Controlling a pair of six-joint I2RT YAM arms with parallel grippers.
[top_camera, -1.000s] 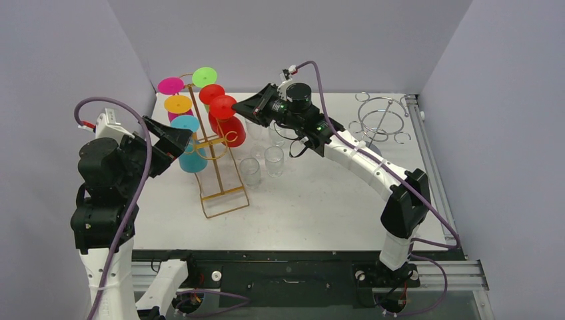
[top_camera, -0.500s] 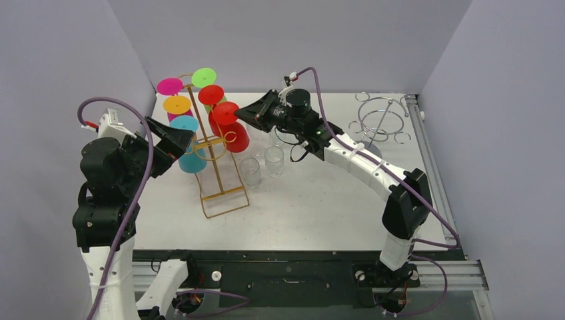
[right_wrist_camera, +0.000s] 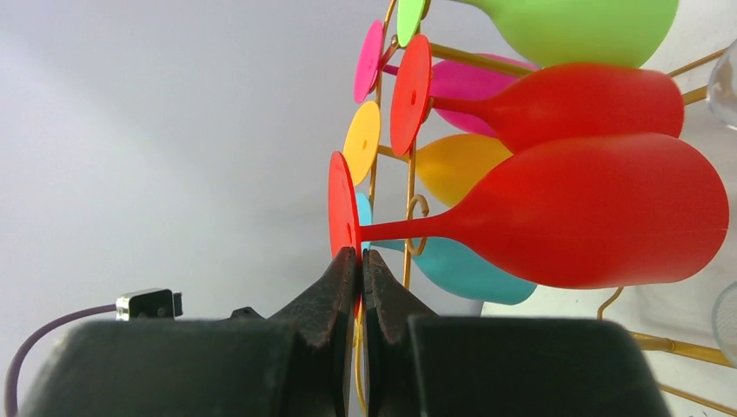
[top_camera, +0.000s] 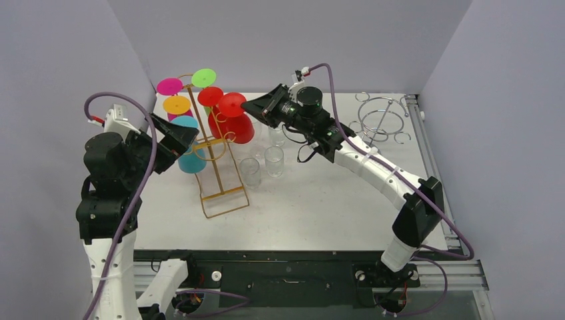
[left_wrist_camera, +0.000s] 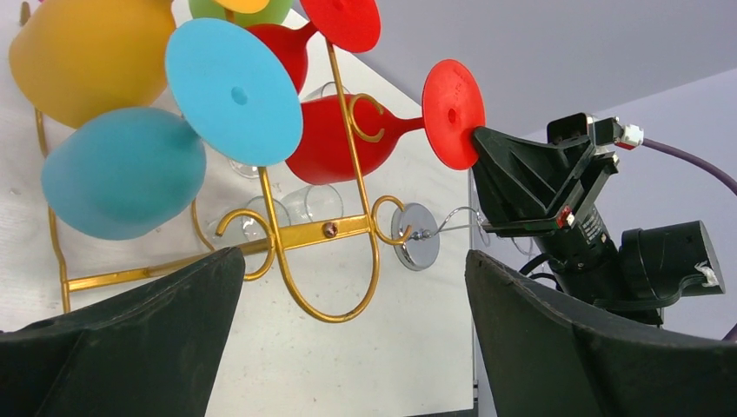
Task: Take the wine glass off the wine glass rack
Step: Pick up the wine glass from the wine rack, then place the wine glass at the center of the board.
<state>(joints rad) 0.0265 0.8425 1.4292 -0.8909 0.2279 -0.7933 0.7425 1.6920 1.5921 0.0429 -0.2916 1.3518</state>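
Right claw [right_wrist_camera: 359, 256] pinched fully shut on the rim of the round foot of the red wine glass [right_wrist_camera: 591, 213]; the 2 fingers meet at the disc's lower edge. The glass hangs near vertical, foot toward the claw, bowl pointing down, raised above the table [top_camera: 320, 200]. In the left wrist view its bowl crosses a curled hook of the gold rack [left_wrist_camera: 295, 234]; whether it touches the hook cannot be told. Left claw [left_wrist_camera: 356, 347] is spread wide and holds nothing, poised just beside the rack's left side, near the teal glass [left_wrist_camera: 122, 182]. 5 other coloured glasses hang on the rack: teal, orange, magenta, green and 1 more red. Clear tumblers [top_camera: 250, 170] stand on the table right of the rack's base. A silver wire stand [top_camera: 380, 117] sits at the far right, well apart
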